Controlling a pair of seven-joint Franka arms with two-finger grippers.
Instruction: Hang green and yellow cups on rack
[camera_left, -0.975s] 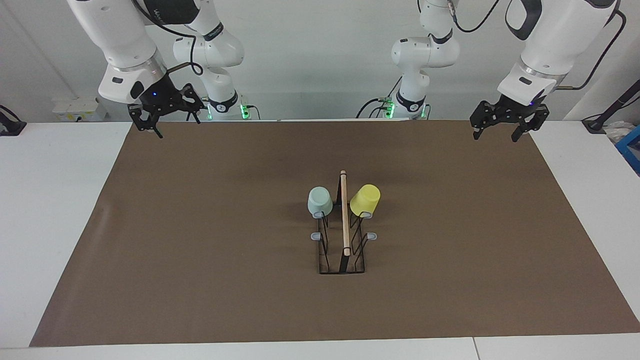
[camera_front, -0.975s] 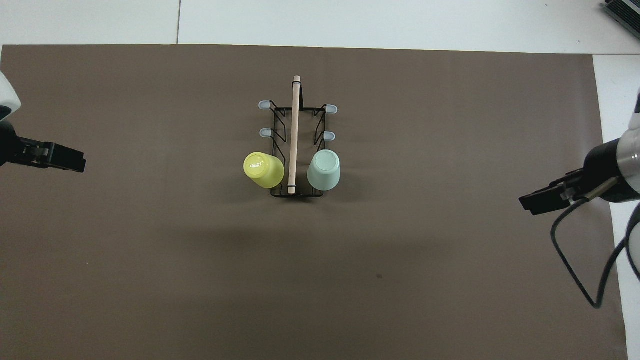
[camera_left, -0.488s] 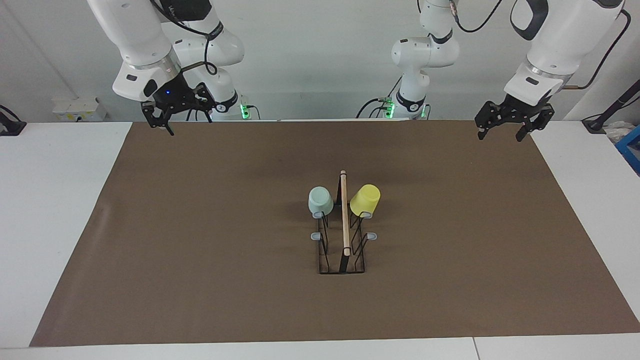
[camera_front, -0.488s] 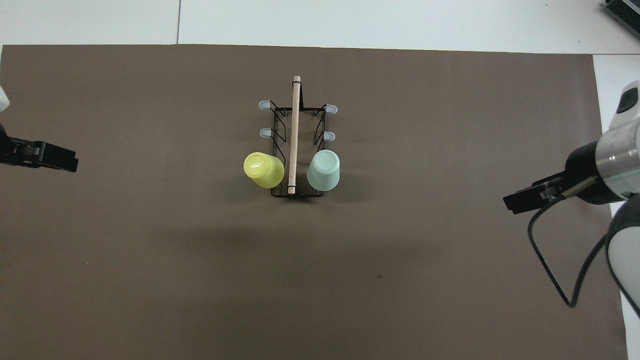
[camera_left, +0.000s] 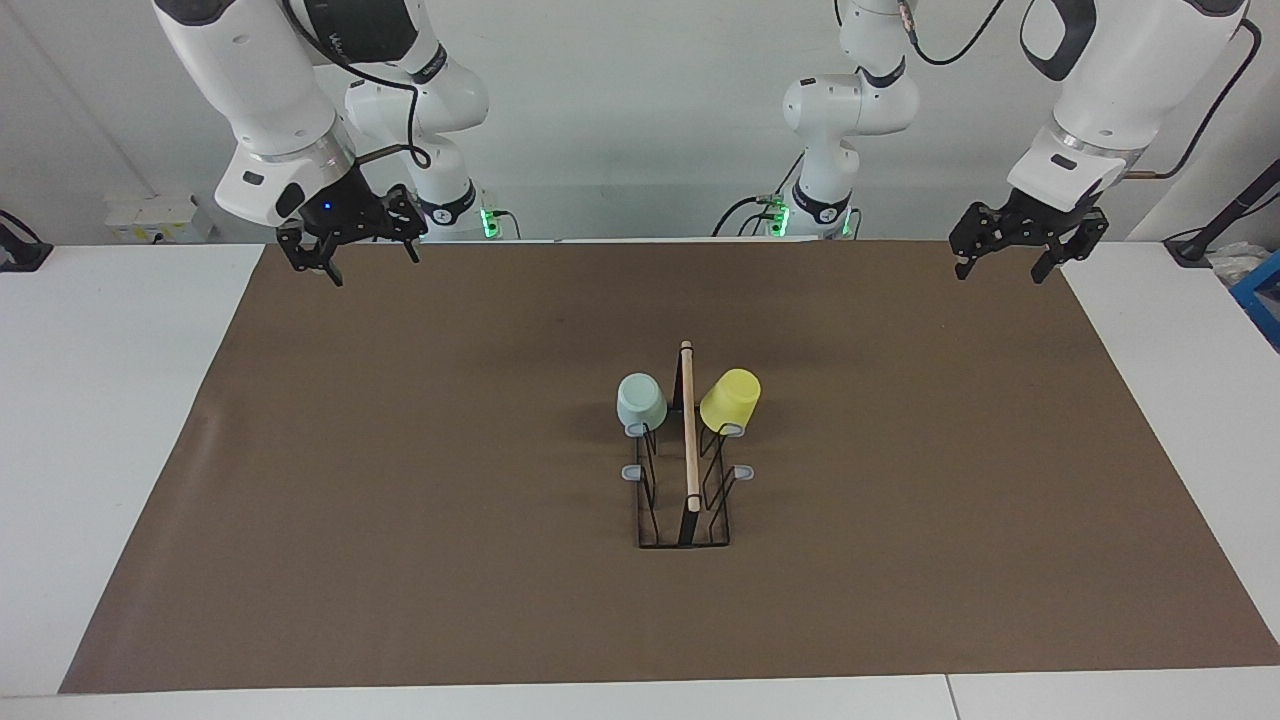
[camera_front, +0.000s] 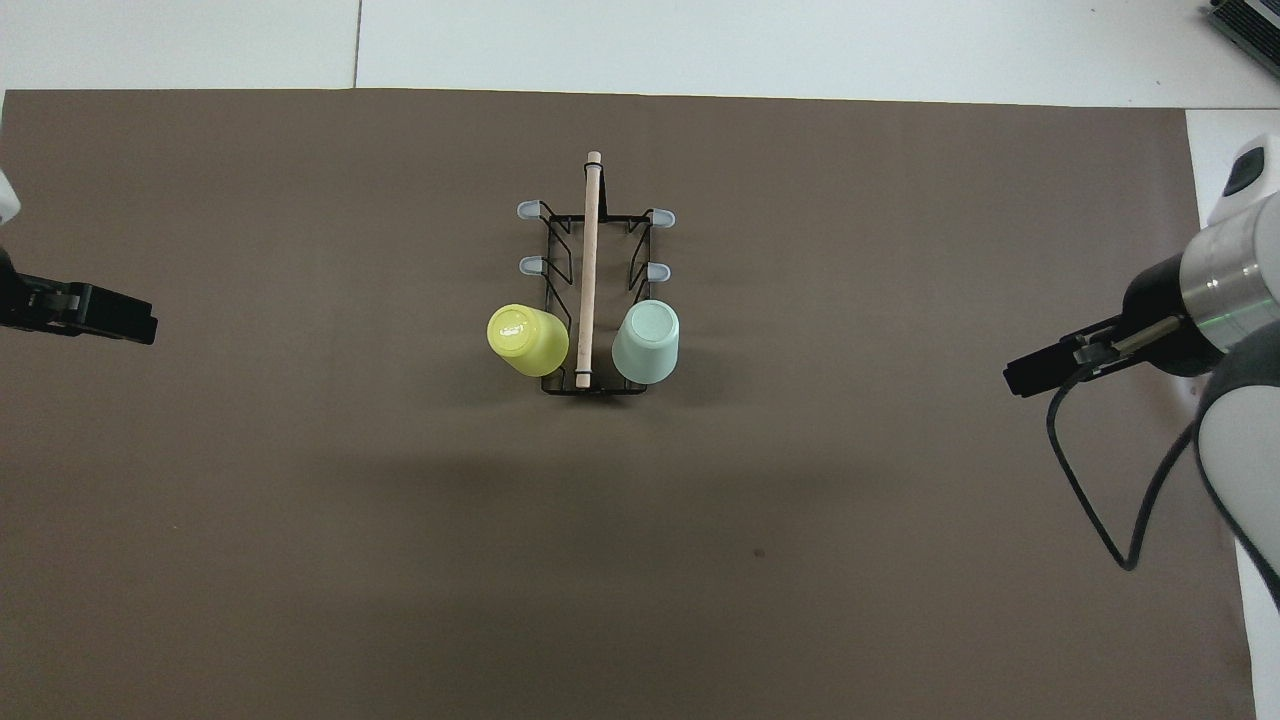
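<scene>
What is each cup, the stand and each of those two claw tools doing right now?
Green cup: upside down on a rack prong.
Yellow cup: upside down, tilted, on a prong.
Rack: upright on the mat, four prongs bare.
Left tool: open, empty, over the mat's edge.
Right tool: open, empty, over the mat's edge.

Both grippers, left (camera_left: 1003, 262) and right (camera_left: 369, 262), raised, fingers apart, empty.
</scene>
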